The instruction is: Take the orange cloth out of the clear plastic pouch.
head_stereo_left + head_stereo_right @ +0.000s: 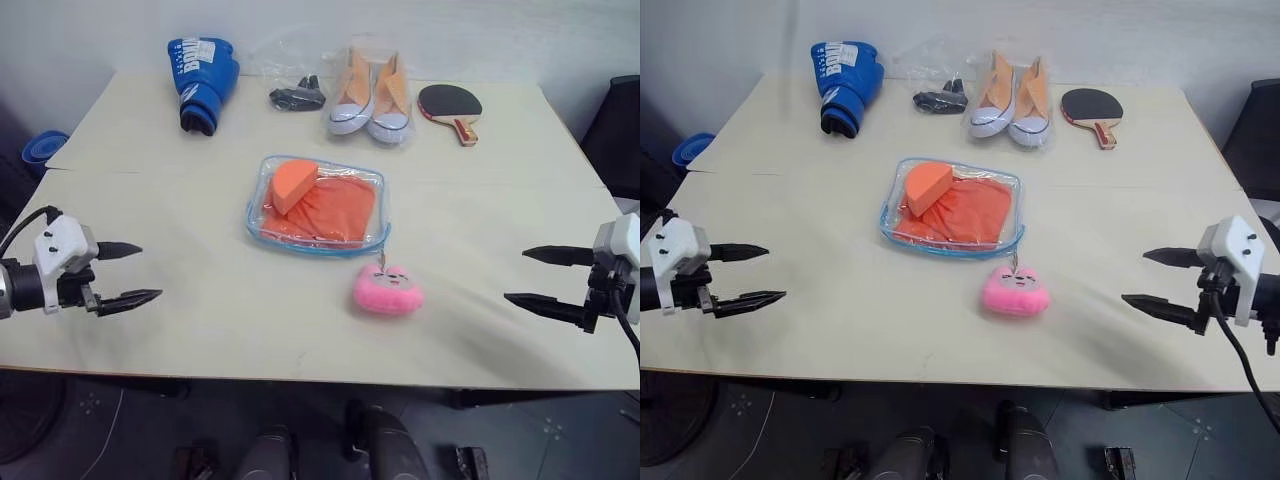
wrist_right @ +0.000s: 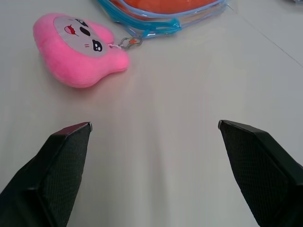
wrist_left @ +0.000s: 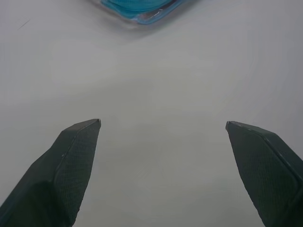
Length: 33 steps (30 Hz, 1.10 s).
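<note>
You haven't started yet: orange cloth (image 1: 325,209) sits inside the clear plastic pouch (image 1: 262,215), both end effectors, left (image 1: 128,273) and right (image 1: 535,277), spread wide, empty.

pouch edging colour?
Light blue, on the clear plastic pouch; clearest in the left eye view.

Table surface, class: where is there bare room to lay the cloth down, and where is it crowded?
Bare stretches of table lie either side of the clear plastic pouch, toward each open pincer. Crowded along the far edge: boxing glove, sneakers, paddle. The pink plush charm sits just in front of the pouch.
</note>
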Motion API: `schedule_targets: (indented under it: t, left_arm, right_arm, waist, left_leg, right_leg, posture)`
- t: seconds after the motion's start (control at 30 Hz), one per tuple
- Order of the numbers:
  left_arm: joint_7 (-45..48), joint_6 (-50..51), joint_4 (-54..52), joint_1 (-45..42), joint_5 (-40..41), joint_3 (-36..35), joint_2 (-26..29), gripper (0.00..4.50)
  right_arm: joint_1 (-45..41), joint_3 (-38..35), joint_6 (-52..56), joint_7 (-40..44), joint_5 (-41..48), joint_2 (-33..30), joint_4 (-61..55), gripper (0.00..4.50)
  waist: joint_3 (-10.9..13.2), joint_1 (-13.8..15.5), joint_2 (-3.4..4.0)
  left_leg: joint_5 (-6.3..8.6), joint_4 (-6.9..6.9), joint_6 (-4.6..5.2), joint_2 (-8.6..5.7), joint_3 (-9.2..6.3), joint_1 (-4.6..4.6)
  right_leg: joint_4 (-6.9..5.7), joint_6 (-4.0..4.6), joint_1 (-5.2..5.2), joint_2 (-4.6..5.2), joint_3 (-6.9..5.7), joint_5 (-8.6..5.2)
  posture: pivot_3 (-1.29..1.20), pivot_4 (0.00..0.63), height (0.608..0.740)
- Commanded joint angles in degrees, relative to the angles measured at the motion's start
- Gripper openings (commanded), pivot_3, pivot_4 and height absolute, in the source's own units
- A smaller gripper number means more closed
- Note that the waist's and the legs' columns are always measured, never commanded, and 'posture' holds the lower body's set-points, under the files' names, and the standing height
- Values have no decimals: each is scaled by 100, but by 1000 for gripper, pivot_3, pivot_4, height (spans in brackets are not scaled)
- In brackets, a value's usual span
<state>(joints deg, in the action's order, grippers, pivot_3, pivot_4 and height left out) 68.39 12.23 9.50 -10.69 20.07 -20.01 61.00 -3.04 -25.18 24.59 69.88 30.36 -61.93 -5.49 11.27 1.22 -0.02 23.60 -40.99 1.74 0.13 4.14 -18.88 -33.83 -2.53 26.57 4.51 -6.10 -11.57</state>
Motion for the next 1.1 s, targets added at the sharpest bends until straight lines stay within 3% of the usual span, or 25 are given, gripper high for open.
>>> schedule_targets:
  t: [0.03,0.7,1.0,1.1]
  left_arm:
    - [2,-106,-50,-73,26,-60,37,4500]
    - [-420,163,-122,-129,4,89,-220,4500]
    - [-1427,1231,-1169,-410,433,130,-997,4500]
    - [-2120,1830,-1734,-940,392,583,-1461,4500]
  right_arm:
    - [-35,-122,-115,-60,19,51,-155,4468]
    - [-247,41,-47,-417,35,164,-205,4468]
    - [-201,38,785,-1237,594,735,-1395,4468]
    - [-436,176,1269,-1884,1024,1057,-2084,4468]
  waist:
    - [0,0,0]
    - [0,0,0]
    - [0,11,0]
    - [-1,37,-2]
  left_leg:
    - [0,0,0,0,0,0]
    - [-1,-1,-1,0,4,1]
    - [-2,-6,-3,-1,3,-2]
    - [-4,-14,-6,-2,-3,-1]
  right_leg:
    - [0,0,0,0,0,0]
    - [-3,0,0,-2,2,0]
    - [-7,-3,-1,-1,2,2]
    - [-7,-4,-7,-1,0,3]
  posture:
    - [0,150,740]
    - [0,150,740]
    - [0,150,740]
    - [0,150,740]
